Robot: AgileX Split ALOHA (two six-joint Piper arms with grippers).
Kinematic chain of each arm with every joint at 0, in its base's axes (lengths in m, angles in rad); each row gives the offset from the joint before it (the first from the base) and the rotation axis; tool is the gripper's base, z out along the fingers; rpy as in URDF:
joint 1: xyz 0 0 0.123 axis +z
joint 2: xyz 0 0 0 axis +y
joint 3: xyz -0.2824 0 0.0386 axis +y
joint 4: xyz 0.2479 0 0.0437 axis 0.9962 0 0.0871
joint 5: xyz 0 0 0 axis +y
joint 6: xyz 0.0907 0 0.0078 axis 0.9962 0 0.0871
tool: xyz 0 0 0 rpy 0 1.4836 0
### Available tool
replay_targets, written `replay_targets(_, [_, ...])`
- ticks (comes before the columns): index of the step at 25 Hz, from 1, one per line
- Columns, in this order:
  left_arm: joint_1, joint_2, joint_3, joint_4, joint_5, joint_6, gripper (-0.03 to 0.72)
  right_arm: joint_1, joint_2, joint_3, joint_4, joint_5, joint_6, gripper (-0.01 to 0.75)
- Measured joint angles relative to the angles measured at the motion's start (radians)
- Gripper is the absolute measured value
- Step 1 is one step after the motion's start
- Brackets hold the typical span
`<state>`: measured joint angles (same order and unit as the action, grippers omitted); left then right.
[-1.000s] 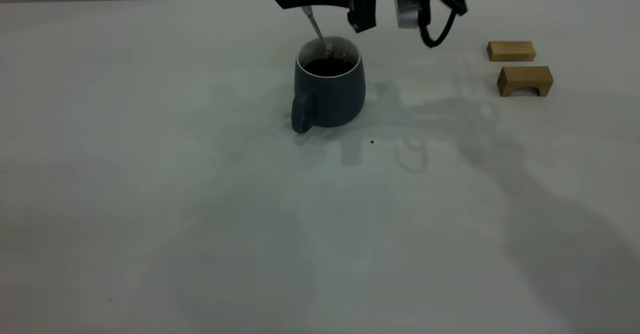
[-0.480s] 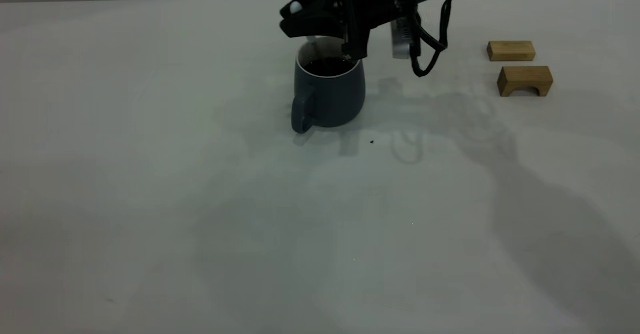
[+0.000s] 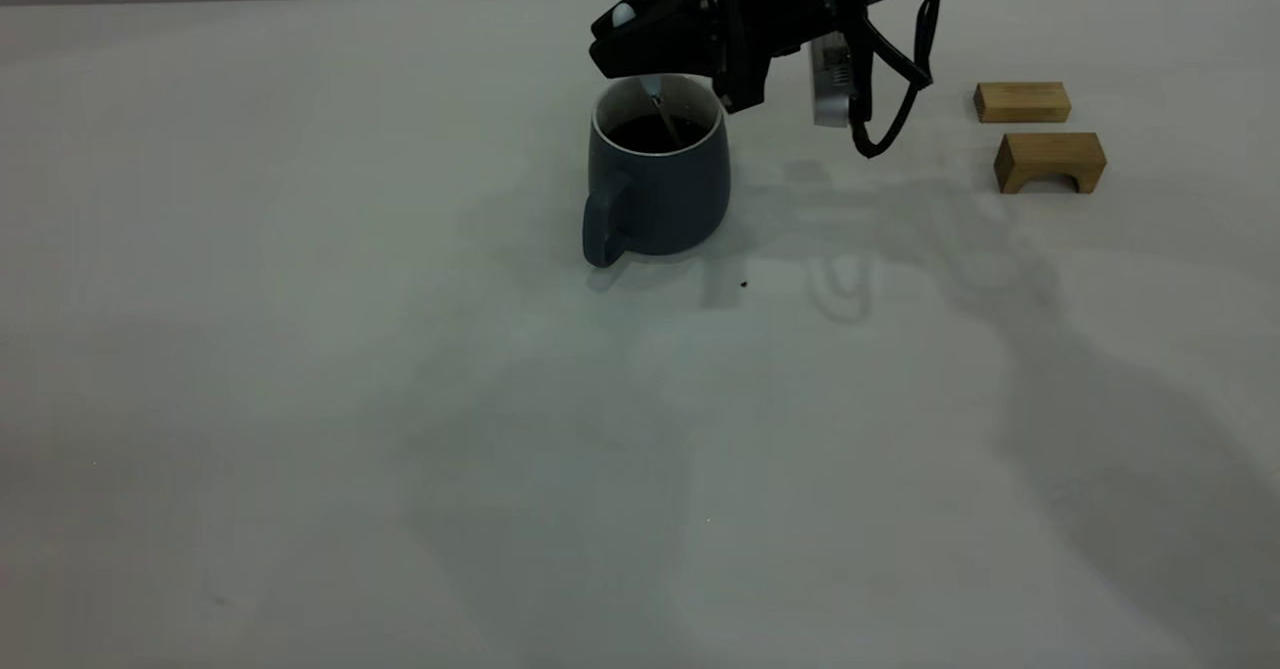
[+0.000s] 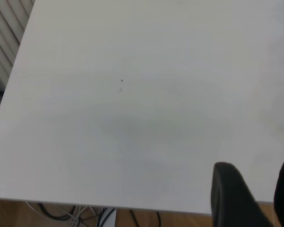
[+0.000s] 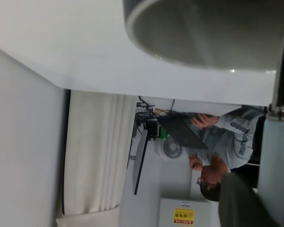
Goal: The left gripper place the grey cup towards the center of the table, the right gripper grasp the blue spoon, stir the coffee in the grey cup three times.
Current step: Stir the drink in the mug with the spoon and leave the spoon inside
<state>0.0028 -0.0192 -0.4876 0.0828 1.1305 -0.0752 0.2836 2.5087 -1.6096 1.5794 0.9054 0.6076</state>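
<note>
Spoon stem slants from the right gripper down into the grey cup; this slant is the relation the stirring turns on. Pale handle end shows at the upper left of the black fingers; metal stem runs down and rightward into the coffee, bowl end hidden below the dark liquid. Long axis is tilted, not upright, top leaning toward frame left. Fingers are clenched on the blue spoon's handle, directly above the cup's mouth.

Cup sits upper centre of the exterior frame on the surface, handle loop toward the camera and slightly left. A small dark speck lies just beside its base, lower right. Two wooden blocks stand close together at the right edge.

Right wrist view: cup rim fills the top of the frame, white inside visible; pale spoon handle runs along the right edge. A person sits in the background.

Left wrist view: left gripper at the lower right corner over bare surface near its edge, fingers released and holding nothing; parked, far from the cup.

Judgement: cup placement done; stirring in hand. Right arm is the only one near. Next circling must keep the stem inside the rim, or the cup may tip or slide.
</note>
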Motion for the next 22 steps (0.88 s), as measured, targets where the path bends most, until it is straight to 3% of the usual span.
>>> replay_targets(9, [0.0,0.0,0.0,0.0,0.0,0.0,0.299,0.018,0.0,0.0,0.055,-0.012,-0.214,0.126])
replay_targets(18, [0.0,0.0,0.0,0.0,0.0,0.0,0.299,0.003,0.0,0.0,0.031,-0.016,-0.038,0.125])
replay_targets(22, [0.0,0.0,0.0,0.0,0.0,0.0,0.299,0.018,0.0,0.0,0.046,-0.003,-0.038,0.123])
